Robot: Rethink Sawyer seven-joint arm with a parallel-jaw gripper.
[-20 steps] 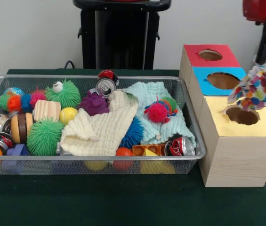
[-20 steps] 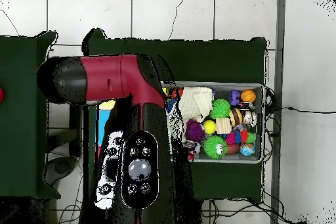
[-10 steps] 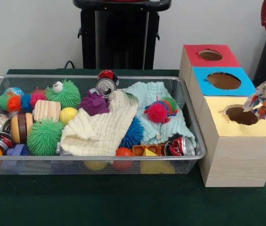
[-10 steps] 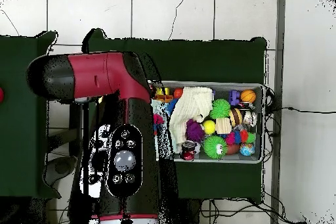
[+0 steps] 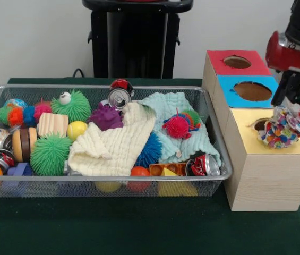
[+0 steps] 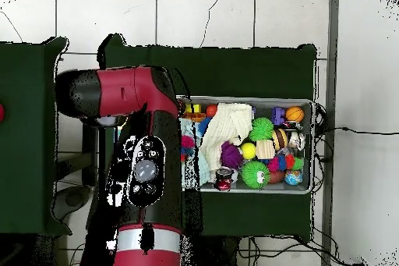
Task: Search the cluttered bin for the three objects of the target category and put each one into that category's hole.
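**Spotted wad brought to the yellow box's hole**

A crumpled white wad [image 5: 286, 126], printed with red, blue, yellow and green spots, is seen sitting over the round hole [image 5: 261, 125] in the yellow top of the pale wooden box [image 5: 269, 178]; most of the opening is covered by it, and only a dark sliver is left showing at the side toward the bin. The red and black arm [image 5: 294, 50] is seen coming down directly above the wad, but the fingers are hidden behind the paper, so whether they are apart, together or clamped on it cannot be told. Just behind the yellow box, the blue-topped box [image 5: 251, 91] and the red-topped box [image 5: 237, 62] are lined up, touching one another. Beside the yellow box on the dark green desk [image 5: 139, 228], the wire-mesh bin [image 5: 107, 186] is packed with spiky pom-pom balls, crushed cans, a cream cloth [image 5: 115, 146] and a pale blue cloth [image 5: 173, 127]. In the overhead view, the boxes are covered by the arm.
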